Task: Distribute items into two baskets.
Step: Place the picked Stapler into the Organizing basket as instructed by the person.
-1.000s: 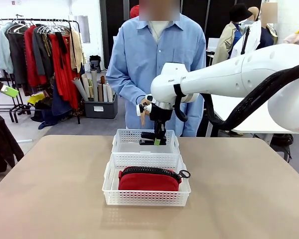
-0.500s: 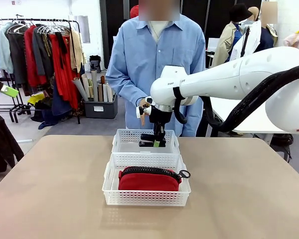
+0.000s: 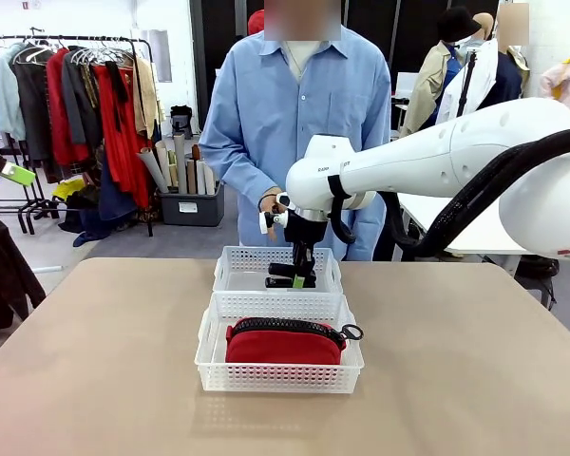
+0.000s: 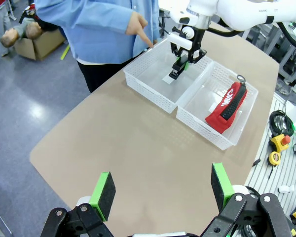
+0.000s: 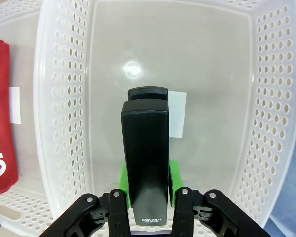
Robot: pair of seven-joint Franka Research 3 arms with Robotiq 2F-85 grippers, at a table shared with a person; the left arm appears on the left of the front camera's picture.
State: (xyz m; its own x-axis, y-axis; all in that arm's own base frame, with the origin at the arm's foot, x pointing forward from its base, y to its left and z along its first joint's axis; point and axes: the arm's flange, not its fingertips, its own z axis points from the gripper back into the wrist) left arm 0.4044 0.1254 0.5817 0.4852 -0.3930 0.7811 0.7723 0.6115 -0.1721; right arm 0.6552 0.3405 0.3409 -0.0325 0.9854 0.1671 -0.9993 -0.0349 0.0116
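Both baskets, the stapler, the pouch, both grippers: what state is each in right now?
Far basket: holds nothing resting on its bottom; stapler hangs inside it.
Stapler: closed, clamped between the right gripper's fingers.
Near basket: holds the pouch.
Red pouch: zipped shut, standing on edge, zipper up.
Right gripper: shut on stapler, lowered into far basket.
Left gripper: open, holding nothing, high above the table.
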